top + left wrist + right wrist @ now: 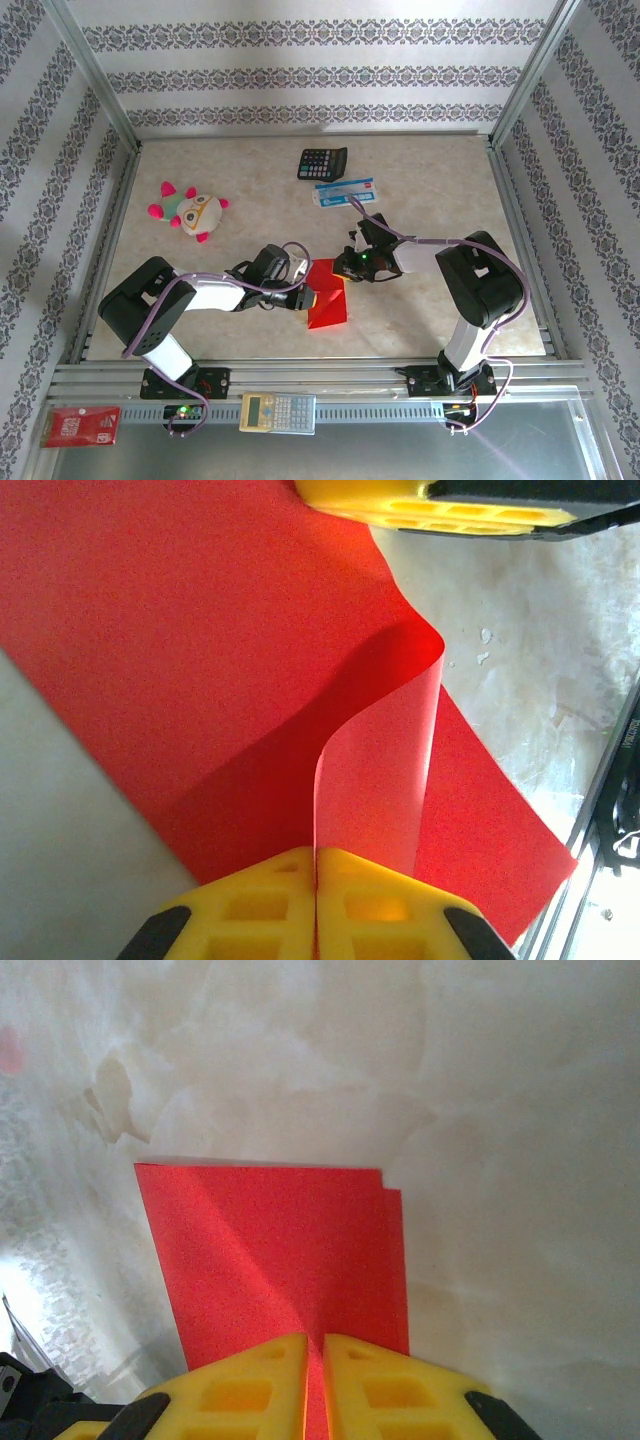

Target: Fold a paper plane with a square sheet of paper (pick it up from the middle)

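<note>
While the right gripper [316, 1344] clamps the square sheet of paper [330, 304] at 1 o'clock, the left gripper [316, 858], pinching the 9 o'clock flap, should align edges before creasing.

One red sheet [328, 300], two calculators [322, 163] [277, 412], one plush toy [190, 210], perhaps two packets [345, 191] [80, 426].

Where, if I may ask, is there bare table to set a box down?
Bare: the table far right, beside blue-and-white packet; between plush toy and black calculator. Crowded: centre, where left pincer and right pincer grip the red sheet of paper.
</note>
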